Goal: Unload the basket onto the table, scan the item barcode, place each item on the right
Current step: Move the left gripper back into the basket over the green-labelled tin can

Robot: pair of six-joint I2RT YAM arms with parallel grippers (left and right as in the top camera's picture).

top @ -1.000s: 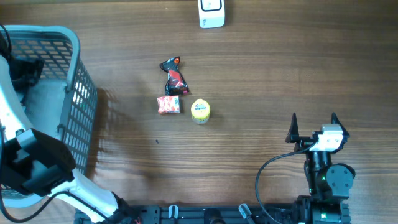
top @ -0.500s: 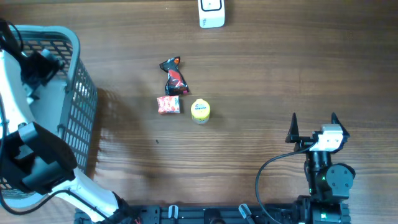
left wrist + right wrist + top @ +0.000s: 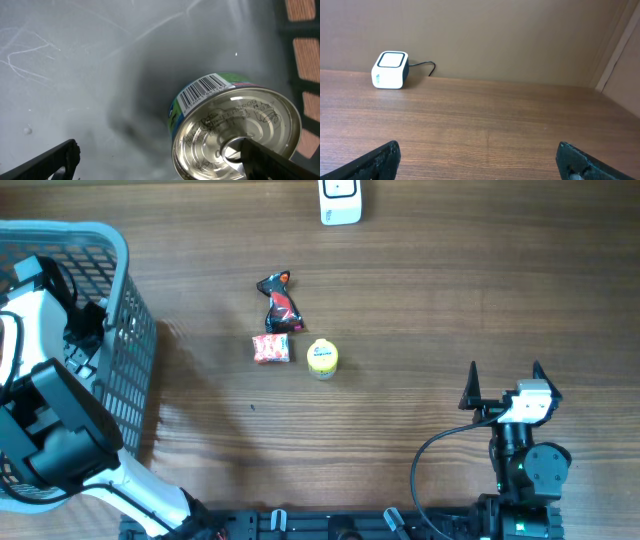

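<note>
While the left claw (image 3: 160, 149) gapes wide, the tin can (image 3: 235, 125) lies on the floor of the grey basket (image 3: 62, 228).
Its wall stands close beside the can; the right claw (image 3: 503, 372) hangs open over the wide wooden table (image 3: 420, 300).

One grey basket (image 3: 120, 330) at the left holds one tin can (image 3: 225, 130). Three small items lie mid-surface: one red-and-black wrapper (image 3: 280, 305), one red packet (image 3: 270, 348) and one yellow-lidded cup (image 3: 322, 358). One white scanner (image 3: 340, 200) sits at the far edge.
</note>
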